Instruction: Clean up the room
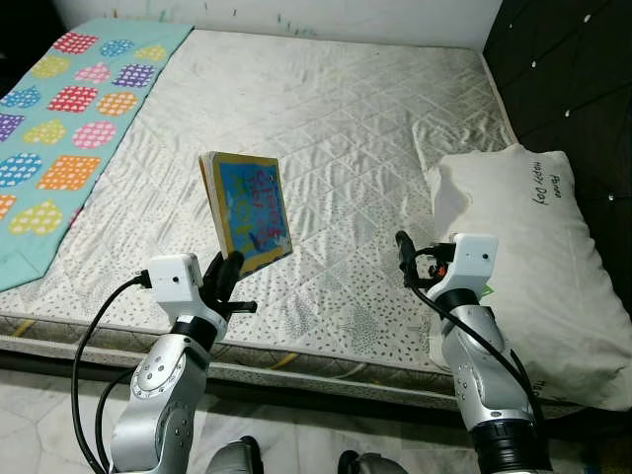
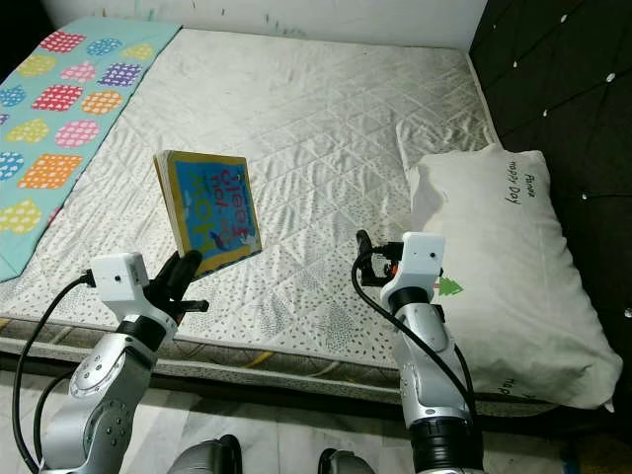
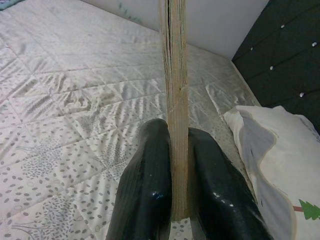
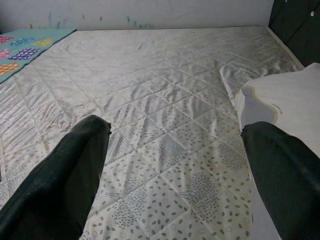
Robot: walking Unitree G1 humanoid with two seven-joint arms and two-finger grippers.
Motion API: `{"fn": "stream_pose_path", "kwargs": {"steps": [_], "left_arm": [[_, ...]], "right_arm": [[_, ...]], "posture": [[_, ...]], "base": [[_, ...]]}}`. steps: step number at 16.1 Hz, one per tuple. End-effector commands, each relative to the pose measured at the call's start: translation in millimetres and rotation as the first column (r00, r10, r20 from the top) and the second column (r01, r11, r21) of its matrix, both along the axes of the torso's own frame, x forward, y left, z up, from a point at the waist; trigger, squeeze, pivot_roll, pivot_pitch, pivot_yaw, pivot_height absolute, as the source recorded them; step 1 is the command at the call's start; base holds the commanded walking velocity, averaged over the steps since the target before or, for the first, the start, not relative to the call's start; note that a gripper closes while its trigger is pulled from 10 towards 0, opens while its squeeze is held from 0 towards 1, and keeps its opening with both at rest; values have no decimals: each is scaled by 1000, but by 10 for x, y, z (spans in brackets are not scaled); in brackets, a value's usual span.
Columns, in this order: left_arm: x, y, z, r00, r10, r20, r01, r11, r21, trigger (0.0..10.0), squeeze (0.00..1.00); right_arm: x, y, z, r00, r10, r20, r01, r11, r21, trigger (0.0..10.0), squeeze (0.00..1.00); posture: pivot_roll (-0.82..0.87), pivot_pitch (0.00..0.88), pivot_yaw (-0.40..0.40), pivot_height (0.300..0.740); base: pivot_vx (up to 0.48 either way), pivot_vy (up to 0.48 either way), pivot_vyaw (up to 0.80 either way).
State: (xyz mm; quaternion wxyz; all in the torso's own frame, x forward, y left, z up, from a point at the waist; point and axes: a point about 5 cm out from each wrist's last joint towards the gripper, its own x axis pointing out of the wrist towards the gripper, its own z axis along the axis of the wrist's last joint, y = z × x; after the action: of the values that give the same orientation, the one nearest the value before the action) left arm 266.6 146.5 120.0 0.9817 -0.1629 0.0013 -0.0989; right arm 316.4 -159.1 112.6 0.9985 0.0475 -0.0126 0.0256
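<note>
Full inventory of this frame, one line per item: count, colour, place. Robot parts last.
book: 1, blue cover with a yellow edge, held upright above the mattress's near left part
mattress: 1, white quilted with grey speckles, spans the scene
blanket: 1, teal with multicoloured dotted patches, on the mattress's far left
pillow: 1, white with small dark lettering, on the mattress's right side
headboard: 1, black tufted, at the right edge
floor: pale, in front of the bed
left gripper: 1, black fingers, shut on the book's lower edge
right gripper: 1, black fingers, open, above the mattress beside the pillow
</note>
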Motion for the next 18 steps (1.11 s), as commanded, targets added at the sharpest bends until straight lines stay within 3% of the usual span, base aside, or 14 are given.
{"fn": "stream_pose_path", "kwargs": {"steps": [1, 5, 14, 18], "left_arm": [[17, 4, 69, 999, -2, 34, 2, 1000, 3, 10000, 0], [17, 7, 79, 999, -2, 44, 1, 1000, 20, 10000, 0], [28, 4, 66, 999, -3, 41, 2, 1000, 25, 10000, 0], [29, 2, 66, 999, 4, 47, -4, 1000, 11, 10000, 0]], "right_arm": [[-11, -8, -28, 1000, -3, -8, 3, 1000, 3, 10000, 0], [-9, -7, -35, 1000, -3, -10, 3, 1000, 1, 10000, 0], [5, -7, -27, 1000, -1, -7, 1, 1000, -5, 10000, 0], [8, -12, -27, 1000, 0, -6, 0, 1000, -8, 10000, 0]], "posture": [[76, 151, -11, 740], [77, 151, -12, 740], [74, 145, -14, 740], [74, 142, -16, 740]], "base": [[0, 0, 0], [0, 0, 0], [0, -426, 0], [0, -63, 0]]}}
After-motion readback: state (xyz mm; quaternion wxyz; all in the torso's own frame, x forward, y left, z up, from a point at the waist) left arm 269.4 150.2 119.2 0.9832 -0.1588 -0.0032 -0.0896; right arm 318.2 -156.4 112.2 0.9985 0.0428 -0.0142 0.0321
